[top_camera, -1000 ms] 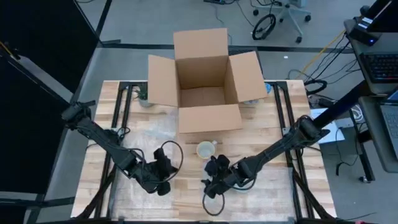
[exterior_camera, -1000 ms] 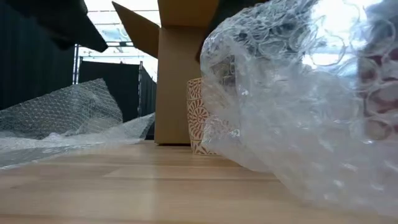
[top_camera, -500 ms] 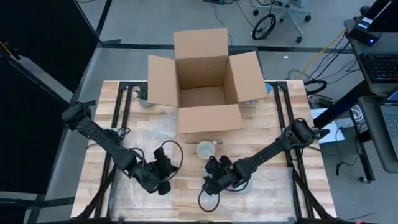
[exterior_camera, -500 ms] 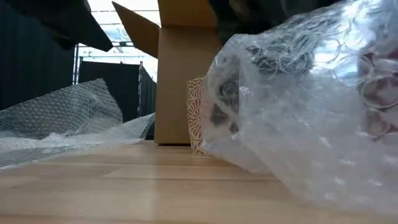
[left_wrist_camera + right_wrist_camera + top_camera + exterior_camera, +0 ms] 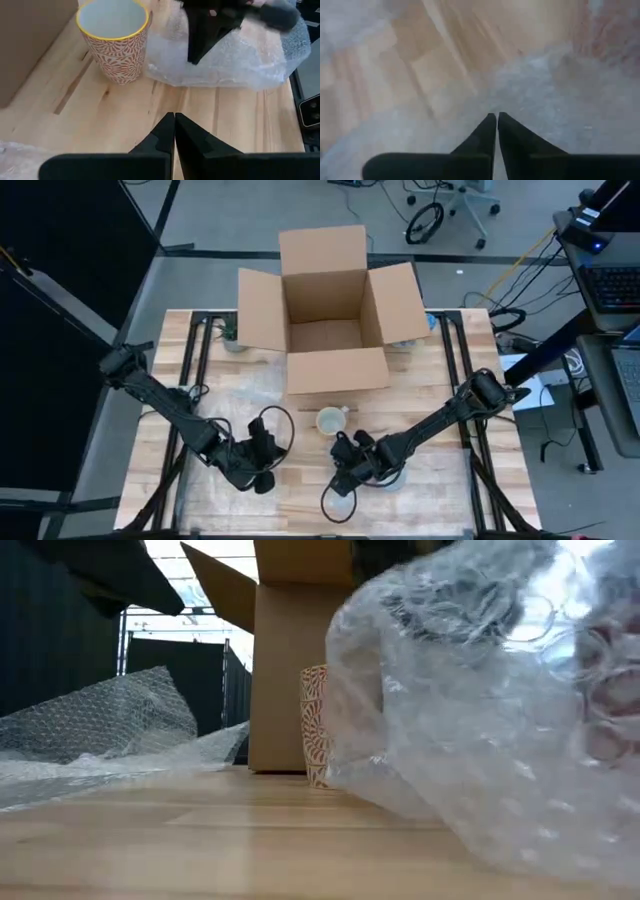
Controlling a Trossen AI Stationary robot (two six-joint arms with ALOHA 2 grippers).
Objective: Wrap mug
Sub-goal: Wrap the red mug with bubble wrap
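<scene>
The mug (image 5: pixel 330 421), with a red-orange pattern, a yellow rim and a white inside (image 5: pixel 114 40), stands upright on its base on the wooden table, just in front of the cardboard box. To its near right lies a crumpled sheet of clear bubble wrap (image 5: pixel 240 60), which bulges high in the low view (image 5: pixel 480 740). My right gripper (image 5: pixel 497 119) is just above that sheet, shut. My left gripper (image 5: pixel 174 119) hovers shut over bare wood, near-left of the mug (image 5: pixel 266 460), touching nothing. My right gripper comes from above, slanting toward the table's left. Whether it has any bubble wrap between its fingertips, one layer or several, I cannot tell. The sheet rests on the table and billows below and behind the fingers (image 5: pixel 196 50).
A large open cardboard box (image 5: pixel 325 310) stands at the far middle, its flaps spread. A second bubble-wrap sheet (image 5: pixel 100 730) lies on the table's left part. Bare wood lies between the grippers and along the near edge.
My right gripper is shut over the bubble wrap and has stayed almost in place; the wrap below it has shifted a little. The mug has not moved.
</scene>
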